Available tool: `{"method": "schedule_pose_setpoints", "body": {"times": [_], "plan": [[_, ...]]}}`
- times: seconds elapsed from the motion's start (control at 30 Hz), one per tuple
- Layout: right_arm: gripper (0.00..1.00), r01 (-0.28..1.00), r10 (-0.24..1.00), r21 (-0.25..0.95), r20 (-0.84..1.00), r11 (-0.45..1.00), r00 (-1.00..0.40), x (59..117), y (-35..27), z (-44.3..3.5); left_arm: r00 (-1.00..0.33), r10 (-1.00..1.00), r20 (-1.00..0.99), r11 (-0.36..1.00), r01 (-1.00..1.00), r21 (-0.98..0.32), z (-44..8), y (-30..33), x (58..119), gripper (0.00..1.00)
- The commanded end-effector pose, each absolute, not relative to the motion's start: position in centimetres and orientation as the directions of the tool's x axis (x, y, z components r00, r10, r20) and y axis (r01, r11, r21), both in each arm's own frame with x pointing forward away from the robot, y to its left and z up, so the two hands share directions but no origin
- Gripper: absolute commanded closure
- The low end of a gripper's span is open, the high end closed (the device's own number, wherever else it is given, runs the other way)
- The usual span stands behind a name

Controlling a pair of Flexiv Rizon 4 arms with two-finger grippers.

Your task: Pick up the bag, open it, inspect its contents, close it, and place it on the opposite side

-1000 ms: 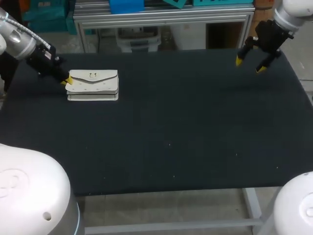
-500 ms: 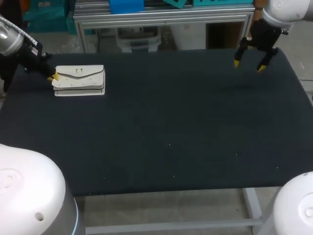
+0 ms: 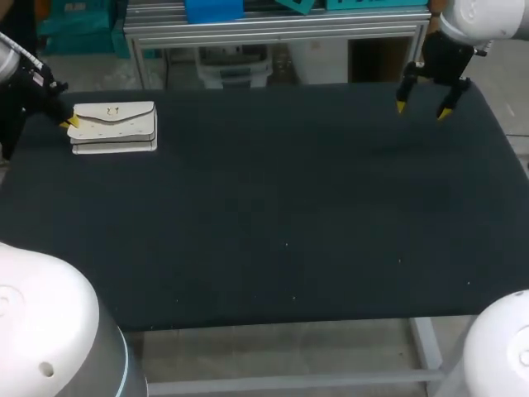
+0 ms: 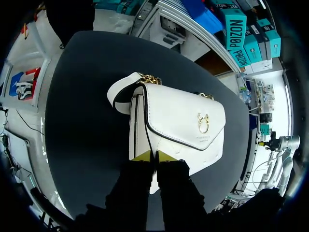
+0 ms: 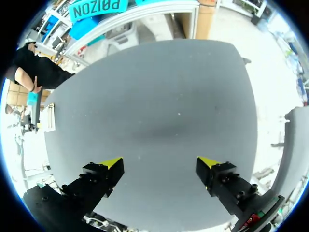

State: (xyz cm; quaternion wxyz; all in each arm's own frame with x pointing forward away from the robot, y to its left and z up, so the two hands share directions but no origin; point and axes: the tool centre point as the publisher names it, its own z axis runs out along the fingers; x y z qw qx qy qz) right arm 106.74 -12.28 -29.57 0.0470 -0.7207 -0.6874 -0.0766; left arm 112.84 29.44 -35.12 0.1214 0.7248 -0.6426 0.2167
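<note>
Evidently the step in hand is shifting the closed bag (image 3: 113,126) by one end, and I judge it needs a gentle touch. The left tool (image 3: 70,122) has its yellow tips almost together, clamped on the narrow end panel nearest the arm. A pinch that far from the bag's middle would let the body swing or sag if it were hurried. The bag is at the far left corner of the bench (image 3: 273,207), close to the left edge. Any further travel that way should be short, and the bag's underside should sit flat on the cloth before the tips part. Whether it is resting on the bench or lifted just clear of it, I cannot tell. The flap (image 4: 186,118) is shut and the gold clasp (image 4: 203,123) faces up. The white strap (image 4: 120,92) and its chain (image 4: 150,79) are bunched at the same end as the tips, where they could drag or catch. The left arm comes in low from the left side, with its fingers angled mostly downward at the bag's near end. The right arm is raised over the far right corner, well apart from the bag. The right tool (image 3: 423,107) points downward with its fingers spread wide and nothing between them.
</note>
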Motion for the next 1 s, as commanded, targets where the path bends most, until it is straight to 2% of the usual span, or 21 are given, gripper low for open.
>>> {"method": "schedule_pose_setpoints", "body": {"times": [0.03, 0.43, 0.47, 0.5, 1.0], "plan": [[0.00, 0.998, 0.988, 0.038, 0.152, -0.040, 0.034, 106.7, -12.2, -29.4, 0.076, -0.880, 0.469, -0.106, -0.994, -0.038, -35.1, 30.6, 114.4, 1.00], [0.00, 0.999, 0.992, 0.027, 0.125, -0.030, 0.027, 107.2, -11.6, -29.4, 0.079, -0.885, 0.458, -0.104, -0.994, -0.030, -35.3, 33.1, 114.6, 1.00], [0.00, 0.999, 0.992, 0.027, 0.126, -0.031, 0.027, 107.2, -11.6, -29.4, 0.080, -0.885, 0.458, -0.105, -0.994, -0.030, -35.4, 33.2, 114.5, 0.60], [0.00, 0.999, 0.992, 0.026, 0.126, -0.032, 0.028, 107.2, -11.6, -29.4, 0.080, -0.884, 0.460, -0.106, -0.994, -0.031, -35.3, 33.1, 114.2, 0.00], [0.00, 0.999, 0.988, 0.034, 0.153, -0.020, 0.015, 106.4, -11.1, -29.1, 0.064, -0.930, 0.361, -0.120, -0.984, -0.134, -28.6, 31.6, 109.9, 0.00]]}}
